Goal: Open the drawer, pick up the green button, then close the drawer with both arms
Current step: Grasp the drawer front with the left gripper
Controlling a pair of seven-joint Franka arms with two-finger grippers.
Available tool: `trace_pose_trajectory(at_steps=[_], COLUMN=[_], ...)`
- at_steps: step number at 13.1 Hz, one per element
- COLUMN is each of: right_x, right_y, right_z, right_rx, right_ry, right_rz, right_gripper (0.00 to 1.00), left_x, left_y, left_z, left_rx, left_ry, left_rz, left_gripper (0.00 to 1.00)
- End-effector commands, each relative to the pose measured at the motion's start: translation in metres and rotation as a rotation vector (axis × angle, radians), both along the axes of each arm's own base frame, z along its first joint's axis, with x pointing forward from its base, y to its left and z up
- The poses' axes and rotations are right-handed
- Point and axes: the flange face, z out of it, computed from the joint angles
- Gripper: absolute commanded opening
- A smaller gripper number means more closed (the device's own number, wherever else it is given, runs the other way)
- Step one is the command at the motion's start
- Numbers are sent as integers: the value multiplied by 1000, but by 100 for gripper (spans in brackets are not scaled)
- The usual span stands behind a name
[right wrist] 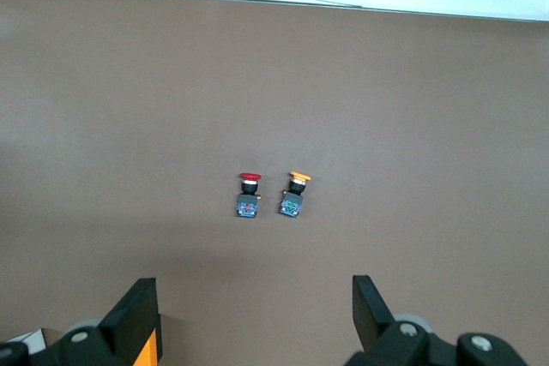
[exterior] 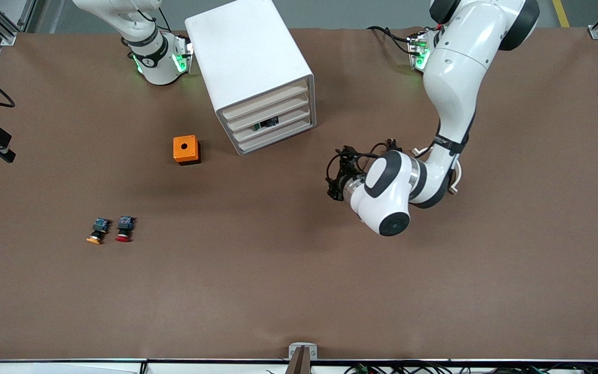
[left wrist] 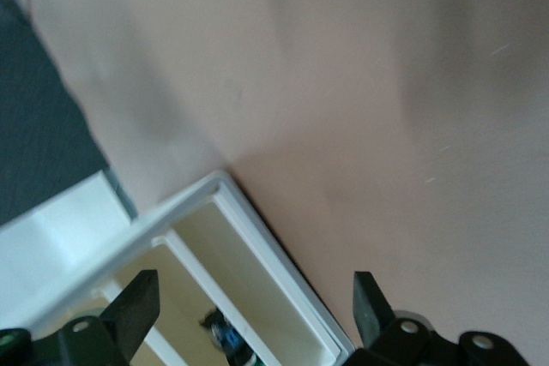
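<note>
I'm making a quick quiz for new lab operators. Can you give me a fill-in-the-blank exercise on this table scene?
1. The white cabinet has ____ stacked drawer fronts.
2. The box standing on the table beside the cabinet is coloured ____.
3. Beside the red-capped button lies a button whose cap is ____.
4. The left gripper hangs in front of the cabinet with its fingers ____.

Missing words: four; orange; yellow; open

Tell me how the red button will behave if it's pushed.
The red button lies on its side with a round cap, so it may roll or pivot. It looks small, probably light, so a nudge would likely send it skidding toward the yellow button.
</note>
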Motion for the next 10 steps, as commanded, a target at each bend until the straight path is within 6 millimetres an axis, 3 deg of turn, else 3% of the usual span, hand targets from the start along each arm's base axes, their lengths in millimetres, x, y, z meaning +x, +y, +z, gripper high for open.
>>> trace_pose_trajectory(at_steps=[1,3,5,6,8,10], right_x=[2,2,2,2,2,2], right_y=[-3,-3,-3,-3,-3,-3], right_z=[3,3,3,3,3,3], right_rx=[0,0,0,0,0,0], right_ry=[-2,-2,-2,-2,-2,-2], right_rz=[-9,-9,-9,-9,-9,-9], right_gripper=[100,100,100,100,100,100], left_x=[-12,-28,-39,-42,-59,-76], left_y=[-26,-40,-51,-54,-64,-69], left_z=[-17,-43,-56,-58,-63,-71], left_rx=[32,114,134,129,112,125], left_ry=[138,256,335,371,456,510], left_rz=[101,178,221,241,217,174], left_gripper=[99,99,99,93,70,63])
